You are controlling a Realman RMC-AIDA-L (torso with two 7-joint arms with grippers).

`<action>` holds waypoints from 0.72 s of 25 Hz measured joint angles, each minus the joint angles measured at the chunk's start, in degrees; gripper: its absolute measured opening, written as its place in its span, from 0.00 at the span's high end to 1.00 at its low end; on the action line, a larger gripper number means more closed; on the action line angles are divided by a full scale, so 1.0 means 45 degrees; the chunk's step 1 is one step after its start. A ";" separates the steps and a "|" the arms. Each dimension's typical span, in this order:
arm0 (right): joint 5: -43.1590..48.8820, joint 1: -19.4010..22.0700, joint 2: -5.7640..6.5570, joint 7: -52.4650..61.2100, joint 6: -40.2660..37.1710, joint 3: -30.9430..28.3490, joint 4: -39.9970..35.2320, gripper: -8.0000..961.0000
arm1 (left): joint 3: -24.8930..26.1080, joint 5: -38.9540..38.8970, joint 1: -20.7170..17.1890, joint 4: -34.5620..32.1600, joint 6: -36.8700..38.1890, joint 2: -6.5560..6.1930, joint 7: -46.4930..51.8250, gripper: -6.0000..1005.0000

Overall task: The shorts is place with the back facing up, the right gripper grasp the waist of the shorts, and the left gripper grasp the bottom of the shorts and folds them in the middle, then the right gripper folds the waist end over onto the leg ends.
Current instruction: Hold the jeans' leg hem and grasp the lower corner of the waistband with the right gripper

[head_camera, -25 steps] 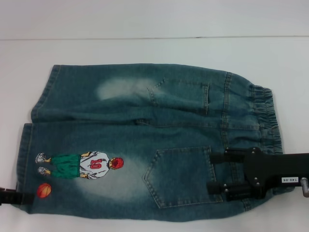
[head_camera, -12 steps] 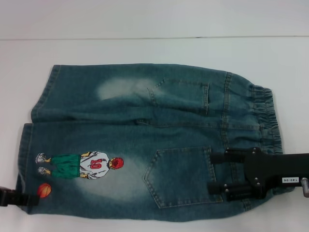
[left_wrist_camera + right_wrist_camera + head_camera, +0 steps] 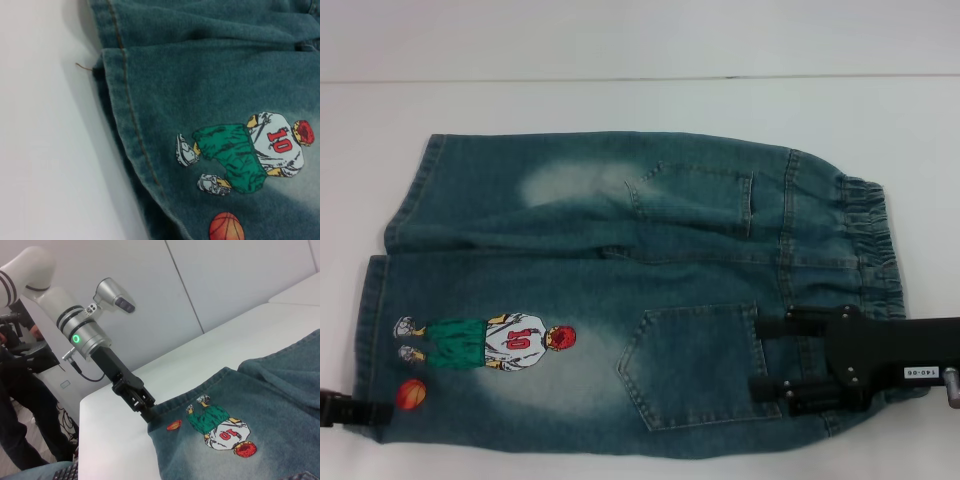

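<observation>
A: How far along is this looking?

B: Early, I'd judge. The shorts [image 3: 620, 290] are lying flat and unfolded, back pockets up, filling the middle of the head view on the white surface [image 3: 620, 100]. No fold is made; both the lengthwise fold and the waist-over-legs fold are left.

A: And the right gripper?

B: The right gripper [image 3: 770, 355] is sitting at the lower right of the head view, over the waist [image 3: 875, 250] side, its two fingers spread apart above the denim beside the near pocket. It is not gripping anything that I can see.

A: The left gripper?

B: The left gripper [image 3: 145, 410] is reaching the near corner of the bottom [image 3: 127, 110], at the lower left edge of the head view. In the right wrist view its tip is meeting the hem by the embroidered basketball [image 3: 174, 425]; whether it is pinching cloth I cannot tell.

A: Room to move?

B: Bare surface is lying above the shorts across the upper frame, so folding away from the robot looks unobstructed. The near edge of the shorts is running close to the bottom of the frame, leaving little margin there
</observation>
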State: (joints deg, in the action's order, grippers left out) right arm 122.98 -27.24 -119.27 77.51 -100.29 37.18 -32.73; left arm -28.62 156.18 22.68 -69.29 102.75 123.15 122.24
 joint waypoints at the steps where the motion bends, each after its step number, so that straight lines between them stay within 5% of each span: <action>1: -0.0004 0.0000 0.0001 0.0013 -0.0002 -0.0001 -0.0003 0.05 | 0.0019 -0.0022 0.0078 0.0218 0.0080 -0.0113 0.0015 0.39; 4: -0.0021 0.0000 0.0000 0.0052 -0.0017 0.0000 -0.0023 0.05 | 0.0074 -0.0039 0.0196 0.0465 0.0167 -0.0251 0.0038 0.40; 13: -0.0045 0.0012 0.0025 0.0079 -0.0168 -0.0132 -0.0015 0.05 | 0.0020 -0.0079 0.0198 0.0247 0.0141 -0.0159 -0.0016 0.70; 18: -0.0188 0.0368 0.0147 0.0098 -0.1314 -0.1453 0.0000 0.05 | 0.0050 -0.0121 0.0231 0.0090 0.0132 -0.0156 -0.0003 0.90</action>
State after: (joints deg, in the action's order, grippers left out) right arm 122.13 -25.59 -118.61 77.95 -106.20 30.64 -32.73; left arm -28.39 155.63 23.72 -68.88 103.34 122.45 122.23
